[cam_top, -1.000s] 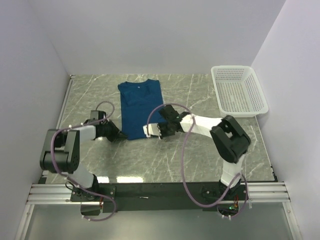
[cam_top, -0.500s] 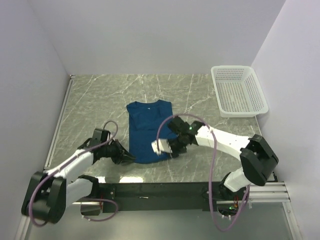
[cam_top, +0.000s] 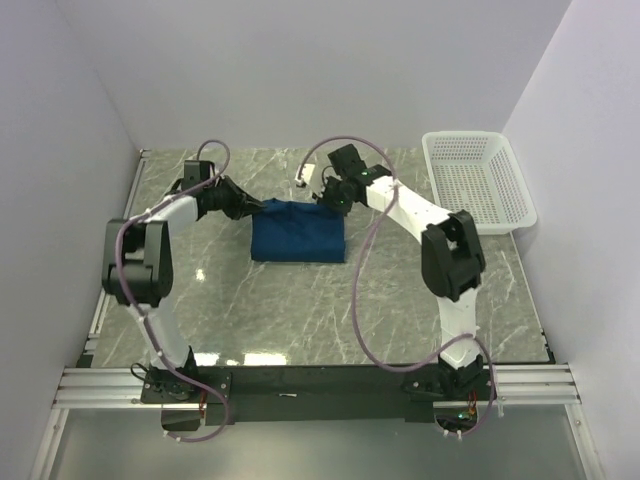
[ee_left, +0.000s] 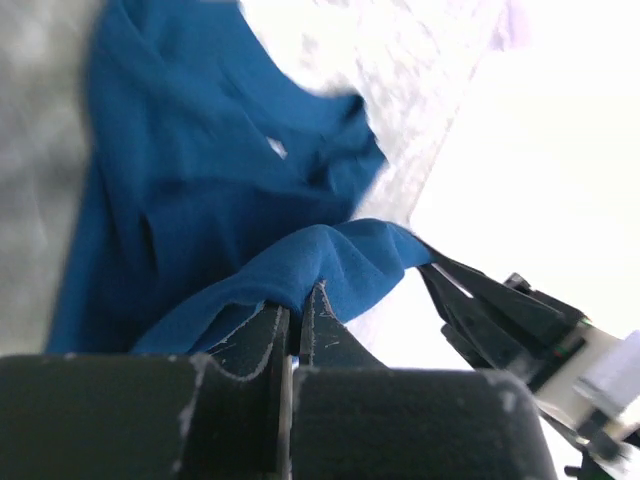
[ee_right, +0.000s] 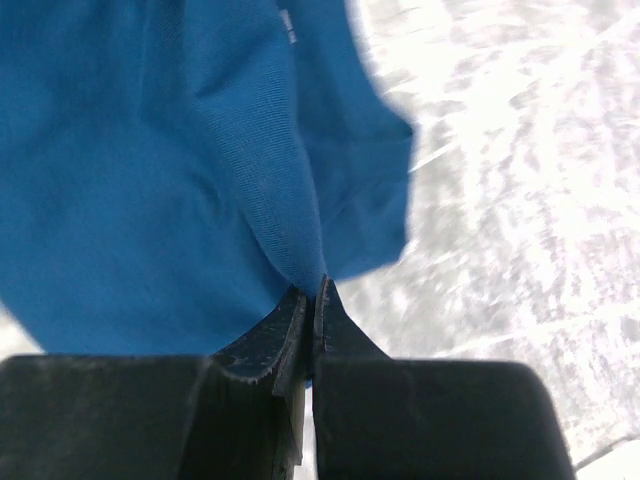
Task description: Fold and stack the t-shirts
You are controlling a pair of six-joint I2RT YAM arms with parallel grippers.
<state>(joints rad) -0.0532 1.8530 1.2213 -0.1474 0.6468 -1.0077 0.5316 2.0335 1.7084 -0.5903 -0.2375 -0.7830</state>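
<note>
The dark blue t-shirt (cam_top: 298,232) lies folded over on itself in the middle of the table, its small white mark by the collar still showing. My left gripper (cam_top: 258,207) is shut on the t-shirt's far left edge; the left wrist view shows blue cloth (ee_left: 330,262) pinched between the fingers. My right gripper (cam_top: 330,200) is shut on the far right edge; the right wrist view shows a fold of cloth (ee_right: 270,190) pinched at the tips. Both grippers hold the cloth near the back of the t-shirt.
A white mesh basket (cam_top: 478,180) stands at the back right corner. White walls close in the marble table (cam_top: 300,310) on three sides. The right gripper's black fingers (ee_left: 500,310) show in the left wrist view.
Both grippers have carried the near edge of the t-shirt from the table's front up and over to the far edge, folding the shirt in half.
</note>
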